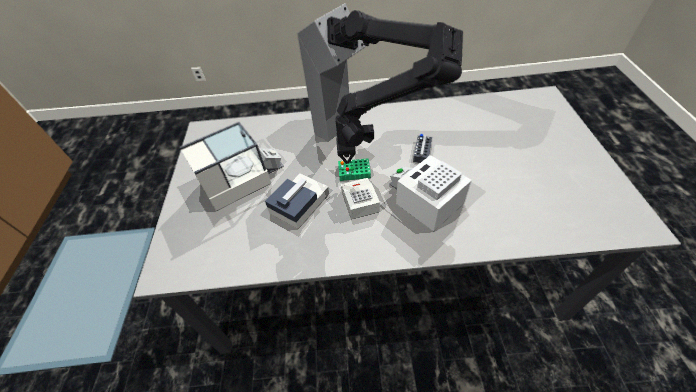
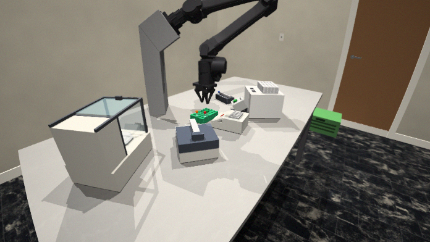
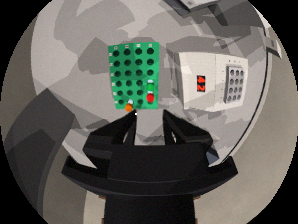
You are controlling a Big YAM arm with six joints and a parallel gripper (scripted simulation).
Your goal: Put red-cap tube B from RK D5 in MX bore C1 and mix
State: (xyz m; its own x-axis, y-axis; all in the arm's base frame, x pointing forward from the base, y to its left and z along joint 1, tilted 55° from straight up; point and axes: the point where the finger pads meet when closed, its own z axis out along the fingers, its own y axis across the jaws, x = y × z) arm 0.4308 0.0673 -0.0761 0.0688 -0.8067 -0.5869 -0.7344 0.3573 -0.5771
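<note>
Top view: the pincer (image 1: 343, 159) is hanging partly spread over the green tube rack RK (image 1: 356, 169), gripping nothing. Exterior view: tube B (image 2: 204, 113) is sitting in its rack well, red cap pointing up, long axis vertical. Wrist view: the mixer MX (image 3: 212, 82) is waiting beside the rack on the worktop (image 3: 80, 90); everything remains undone.

Brown door (image 2: 377, 58), green crate (image 2: 326, 121), wall outlet (image 1: 198, 74)

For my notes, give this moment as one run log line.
gripper: open, empty | position: above green rack | red-capped tube: seated in rack | mixer: untouched
</note>
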